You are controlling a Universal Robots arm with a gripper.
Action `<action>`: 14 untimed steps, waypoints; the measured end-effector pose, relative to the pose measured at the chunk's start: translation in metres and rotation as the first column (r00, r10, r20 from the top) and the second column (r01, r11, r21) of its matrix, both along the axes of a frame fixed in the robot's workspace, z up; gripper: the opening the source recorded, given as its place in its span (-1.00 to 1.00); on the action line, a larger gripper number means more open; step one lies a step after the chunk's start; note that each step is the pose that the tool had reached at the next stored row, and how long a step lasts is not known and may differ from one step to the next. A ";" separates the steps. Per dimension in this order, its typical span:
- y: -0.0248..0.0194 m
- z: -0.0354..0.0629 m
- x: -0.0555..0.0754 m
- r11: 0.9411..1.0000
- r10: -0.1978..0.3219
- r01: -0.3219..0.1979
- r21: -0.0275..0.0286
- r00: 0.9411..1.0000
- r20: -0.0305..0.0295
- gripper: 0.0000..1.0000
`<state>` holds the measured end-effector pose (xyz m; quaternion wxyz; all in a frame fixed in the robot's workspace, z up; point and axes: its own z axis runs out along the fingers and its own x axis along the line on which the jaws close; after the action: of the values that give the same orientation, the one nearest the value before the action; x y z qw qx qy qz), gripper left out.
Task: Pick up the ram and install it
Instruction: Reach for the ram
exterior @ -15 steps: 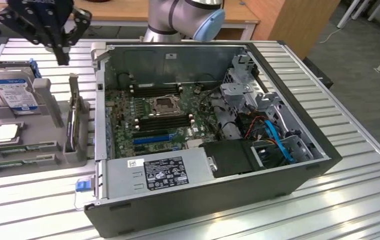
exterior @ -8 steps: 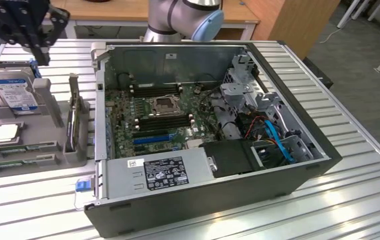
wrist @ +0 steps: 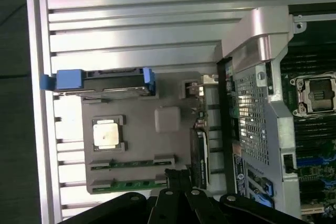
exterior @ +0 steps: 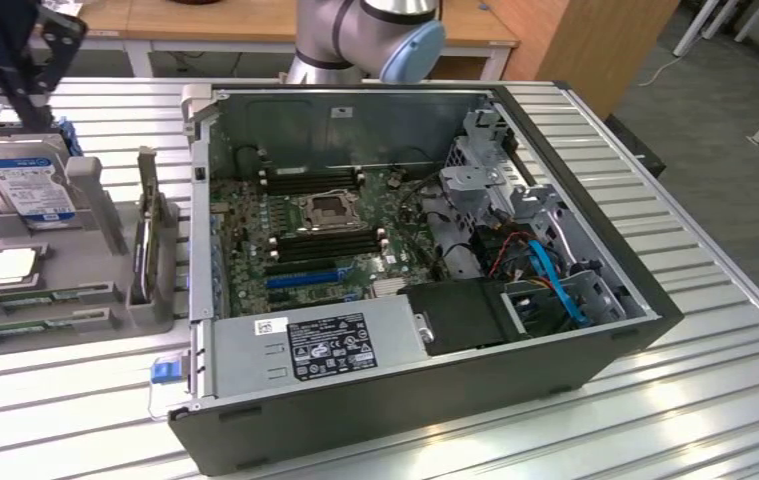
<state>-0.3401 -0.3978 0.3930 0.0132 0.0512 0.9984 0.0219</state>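
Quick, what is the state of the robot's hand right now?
Hand: closed; nothing is seen held in it.

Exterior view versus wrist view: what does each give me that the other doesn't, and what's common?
Exterior view: the grey labelled power supply box and blue cables inside the open case. Wrist view: the shut black gripper beside the end of a thin green ram stick. Both: the grey holder tray, the blue-framed hard drive and the square silver processor chip.

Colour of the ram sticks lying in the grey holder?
Green ram sticks with dark chips; the wrist view shows it best.
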 end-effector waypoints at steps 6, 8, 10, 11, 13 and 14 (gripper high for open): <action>0.0000 0.0000 -0.027 1.000 0.000 0.000 0.000 1.000 0.000 -0.79; 0.0000 -0.0001 -0.033 1.000 0.001 -0.001 0.000 1.000 0.000 -0.79; 0.0000 0.0000 -0.033 1.000 0.001 -0.001 0.000 1.000 0.000 -0.79; 0.0000 -0.0001 -0.033 1.000 0.001 -0.001 0.000 1.000 0.000 -0.79; 0.0000 0.0000 -0.033 1.000 0.001 -0.001 0.000 1.000 0.000 -0.79; 0.0000 0.0000 -0.033 1.000 0.001 -0.001 0.000 1.000 0.000 -0.79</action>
<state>-0.3729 -0.3978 0.3930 0.0132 0.0508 0.9984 0.0219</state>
